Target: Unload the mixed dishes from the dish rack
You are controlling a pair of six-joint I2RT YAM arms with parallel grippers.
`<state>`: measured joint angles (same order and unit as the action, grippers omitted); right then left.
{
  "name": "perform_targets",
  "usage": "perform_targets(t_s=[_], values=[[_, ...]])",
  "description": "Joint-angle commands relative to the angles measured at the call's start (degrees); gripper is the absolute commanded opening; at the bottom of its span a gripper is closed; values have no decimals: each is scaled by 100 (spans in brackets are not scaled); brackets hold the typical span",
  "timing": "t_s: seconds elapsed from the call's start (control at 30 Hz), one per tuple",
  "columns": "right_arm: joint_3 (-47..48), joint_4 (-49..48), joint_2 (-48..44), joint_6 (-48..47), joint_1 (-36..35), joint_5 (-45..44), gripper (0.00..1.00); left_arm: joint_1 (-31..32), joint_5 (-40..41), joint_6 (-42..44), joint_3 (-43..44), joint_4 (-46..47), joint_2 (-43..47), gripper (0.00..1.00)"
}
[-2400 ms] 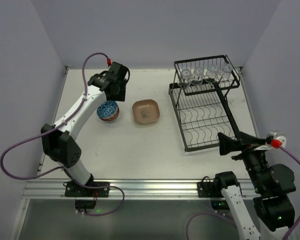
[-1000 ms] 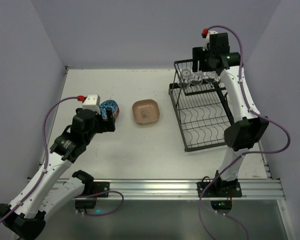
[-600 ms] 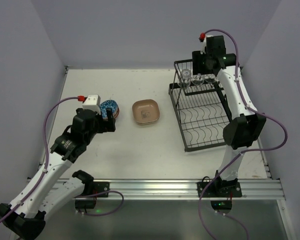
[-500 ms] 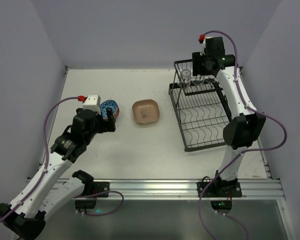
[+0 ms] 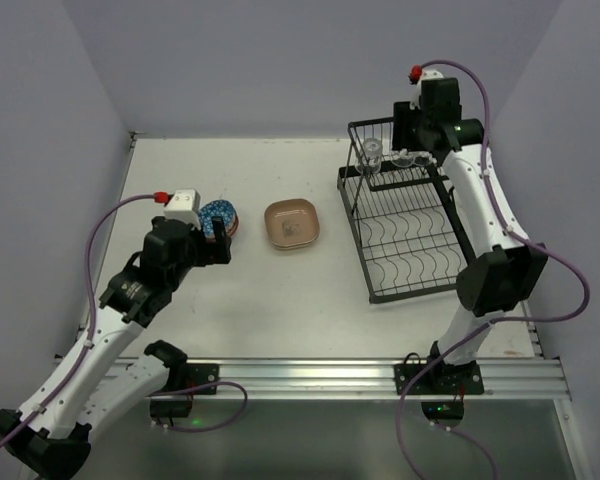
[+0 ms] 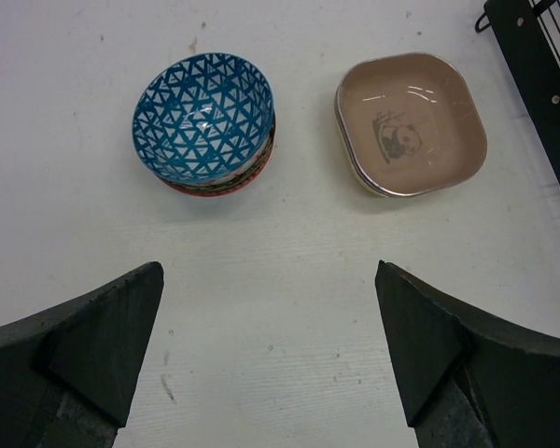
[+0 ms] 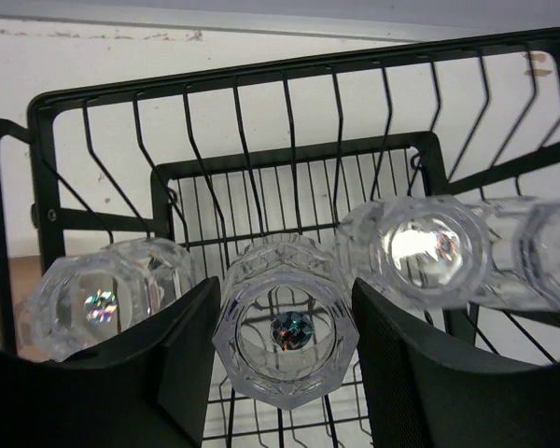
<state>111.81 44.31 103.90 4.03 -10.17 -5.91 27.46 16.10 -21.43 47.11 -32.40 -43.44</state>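
right jaws flank end-on glass cup [image 7: 285, 331], grip unclear; left jaws apart.

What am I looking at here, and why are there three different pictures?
This is a robot: a left arm and a right arm, fixed to the near edge of a table. One picture looks down from above. The other two come from small cameras on each wrist, so you see the dark fingers of that arm's tool. The left tool is open and holds nothing. Below it sit a blue bowl stacked on a red bowl, and a tan plate. The right tool reaches into the top basket of a black wire dish rack, its fingers either side of one clear glass among other glasses. Whether it is squeezing that glass, I cannot tell.
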Motion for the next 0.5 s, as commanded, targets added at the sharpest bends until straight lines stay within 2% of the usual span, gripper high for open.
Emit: perform_targets(t_s=[0.0,0.13,0.2,0.27,0.3,0.33,0.37,0.4,0.47], values=[[-176,-730,-1089,237,-20,-200,0,13,-272,-10,219,261,169,100],[-1098,-1258,-2477,571,-20,116,0,22,-992,-493,342,637,441,100],[-1546,-1721,-3004,914,-20,851,0,22,-2036,-677,308,1365,468,100],[-2520,-2240,-3856,1238,-28,1712,0,22,-2897,-1142,115,2146,407,100],[-2898,-3035,-4155,1771,-20,2673,0,31,-3841,-1388,10,3255,346,100],[-3737,-3521,-4428,2064,-20,3179,0,92,-4251,-1956,-209,3963,188,100],[-4163,-4074,-4892,2388,-28,3654,0,162,-4595,-2231,-307,4579,74,100],[-4524,-5124,-5071,3096,-37,4329,0,267,-4937,-2486,-360,5707,-32,100],[-5535,-6210,-5457,3786,-177,4764,0,662,-5072,-2866,-248,6393,-436,100]])
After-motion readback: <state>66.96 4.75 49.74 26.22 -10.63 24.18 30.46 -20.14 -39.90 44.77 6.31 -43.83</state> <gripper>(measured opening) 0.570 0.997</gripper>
